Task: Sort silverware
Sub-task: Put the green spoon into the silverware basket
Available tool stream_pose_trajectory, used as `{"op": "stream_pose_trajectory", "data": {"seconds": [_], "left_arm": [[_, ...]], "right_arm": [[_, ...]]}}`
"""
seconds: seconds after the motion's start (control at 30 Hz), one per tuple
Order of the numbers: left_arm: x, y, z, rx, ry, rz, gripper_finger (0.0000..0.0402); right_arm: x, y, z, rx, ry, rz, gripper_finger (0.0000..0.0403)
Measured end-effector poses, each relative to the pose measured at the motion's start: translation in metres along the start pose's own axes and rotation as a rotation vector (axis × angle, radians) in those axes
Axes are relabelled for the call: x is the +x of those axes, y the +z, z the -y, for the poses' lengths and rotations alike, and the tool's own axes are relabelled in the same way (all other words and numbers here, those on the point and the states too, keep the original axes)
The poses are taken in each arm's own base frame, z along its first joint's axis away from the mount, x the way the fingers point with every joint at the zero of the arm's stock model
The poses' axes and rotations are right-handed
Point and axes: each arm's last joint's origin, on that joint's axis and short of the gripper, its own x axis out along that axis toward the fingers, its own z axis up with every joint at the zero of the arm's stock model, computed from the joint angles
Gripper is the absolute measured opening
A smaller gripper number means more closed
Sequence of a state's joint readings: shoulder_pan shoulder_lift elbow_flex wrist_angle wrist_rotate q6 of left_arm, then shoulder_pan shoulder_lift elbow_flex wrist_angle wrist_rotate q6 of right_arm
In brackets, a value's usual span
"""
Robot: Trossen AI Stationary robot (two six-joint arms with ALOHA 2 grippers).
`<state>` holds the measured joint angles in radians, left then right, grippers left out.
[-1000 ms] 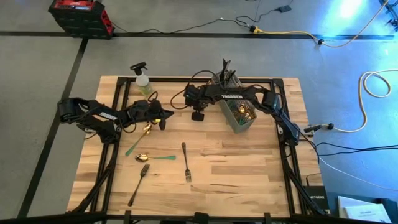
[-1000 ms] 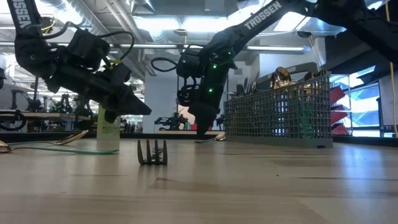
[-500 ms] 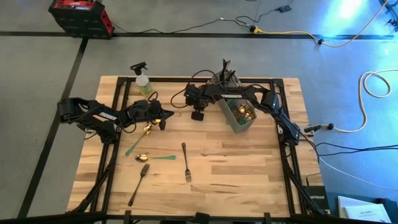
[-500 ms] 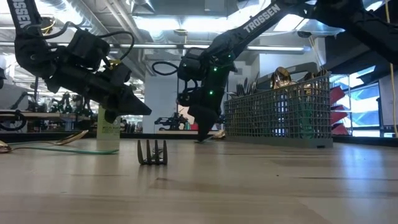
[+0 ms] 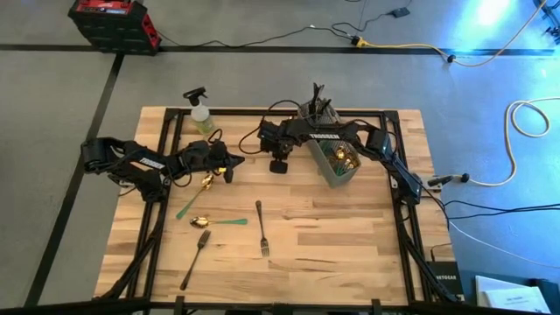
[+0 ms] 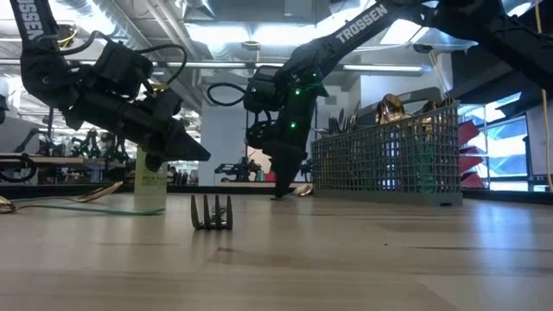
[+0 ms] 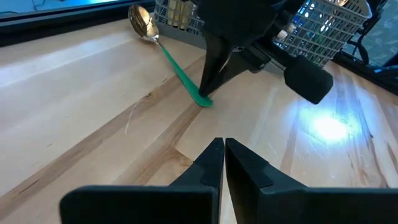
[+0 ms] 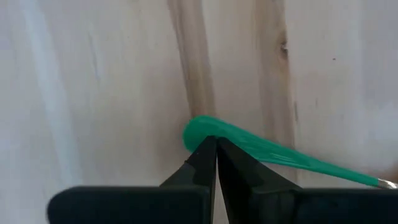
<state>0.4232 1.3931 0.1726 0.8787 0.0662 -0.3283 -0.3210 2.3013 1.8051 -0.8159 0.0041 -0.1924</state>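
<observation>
Right now the right gripper (image 8: 216, 144), fingers pressed together, is touching the tip of a green-handled spoon (image 7: 177, 68) beside the mesh caddy (image 5: 335, 160); the left gripper (image 7: 224, 146), also closed, is hovering nearby over bare wood.

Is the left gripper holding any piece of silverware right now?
No: in the left wrist view the left gripper has its jaws shut on nothing, hanging over bare table, apart from the green-handled spoon farther off.
</observation>
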Motion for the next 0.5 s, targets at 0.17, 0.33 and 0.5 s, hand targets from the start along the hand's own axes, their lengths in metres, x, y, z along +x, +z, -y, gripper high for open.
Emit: {"op": "stream_pose_trajectory", "data": {"seconds": [0.17,0.33,0.5], "left_arm": [[0.000,0.000,0.000,0.006,0.000,0.000,0.0000],[0.000,0.000,0.000,0.013,0.001,0.000,0.0000],[0.000,0.000,0.000,0.014,0.004,0.001,0.0000]], "right_arm": [[0.000,0.001,-0.006,-0.011,0.015,-0.003,0.0000],[-0.001,0.004,-0.025,-0.050,0.040,0.000,0.0000],[0.001,0.008,-0.054,-0.100,0.184,0.031,0.0000]]}}
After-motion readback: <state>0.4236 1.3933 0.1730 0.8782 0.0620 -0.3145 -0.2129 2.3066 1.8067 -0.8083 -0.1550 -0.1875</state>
